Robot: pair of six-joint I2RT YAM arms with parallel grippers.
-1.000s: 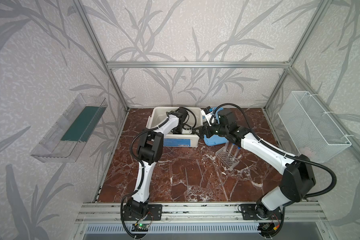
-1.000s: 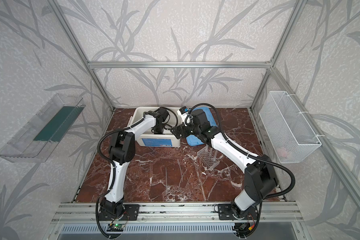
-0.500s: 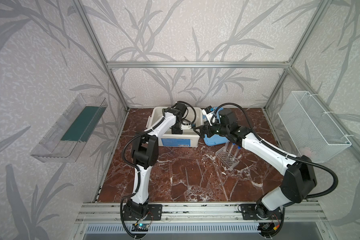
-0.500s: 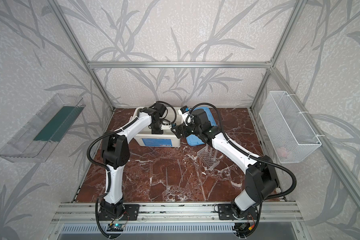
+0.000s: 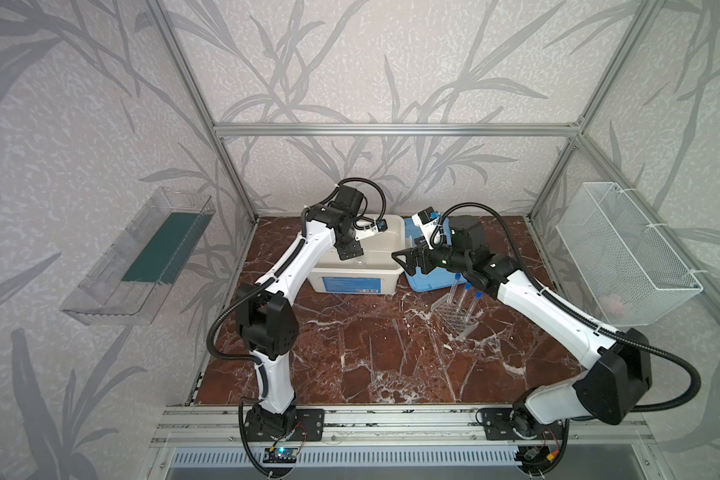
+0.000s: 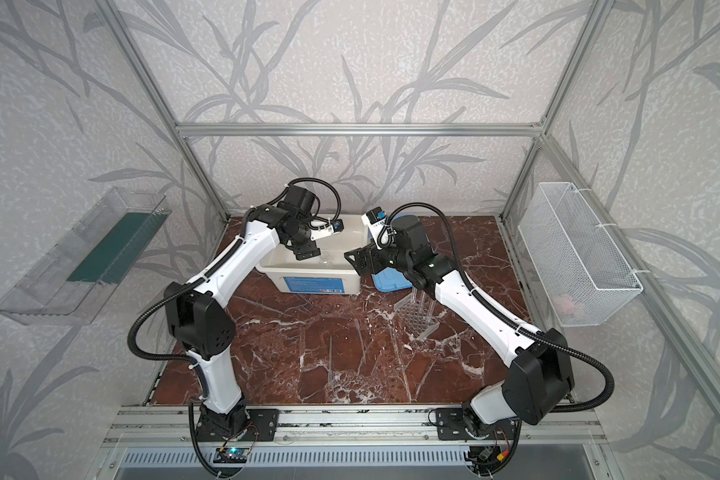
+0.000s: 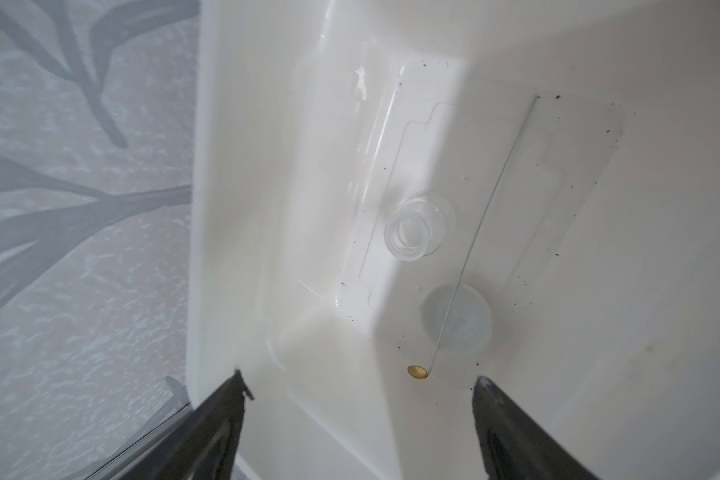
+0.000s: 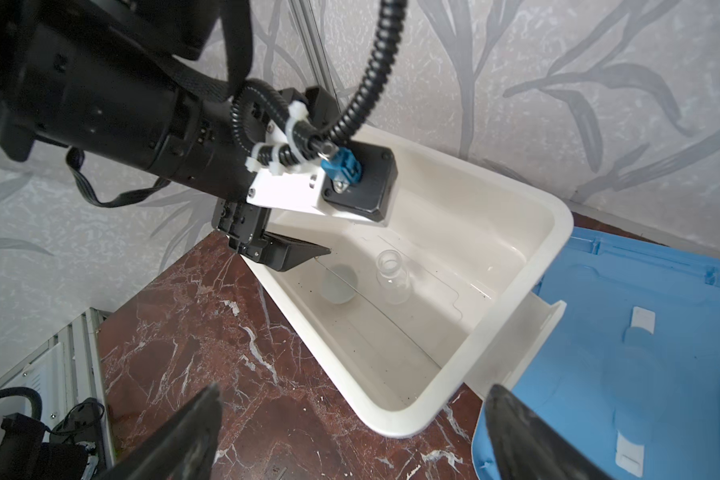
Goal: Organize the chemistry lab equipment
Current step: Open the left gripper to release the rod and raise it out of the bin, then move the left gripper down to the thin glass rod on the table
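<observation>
My L gripper (image 7: 360,377) wide, empty, above small clear jar (image 7: 414,235) in white plastic tub (image 7: 242,187): prob. light, slick, fragile; I'd take neck.

Rack (image 5: 454,324): clear, perforated, right of centre.
Tubes (image 5: 463,299): we see three, blue-capped, leaning in it.
Jar (image 7: 412,235): clear, upright, far, in tub (image 7: 225,208).
Dish (image 7: 456,318): white, beside jar.
Rod (image 7: 490,216): thin, across dish.

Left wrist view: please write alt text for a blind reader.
Inside a white tub sit a small clear jar and a round white dish, a thin rod lying across the dish. Two dark fingers stand apart.
</observation>
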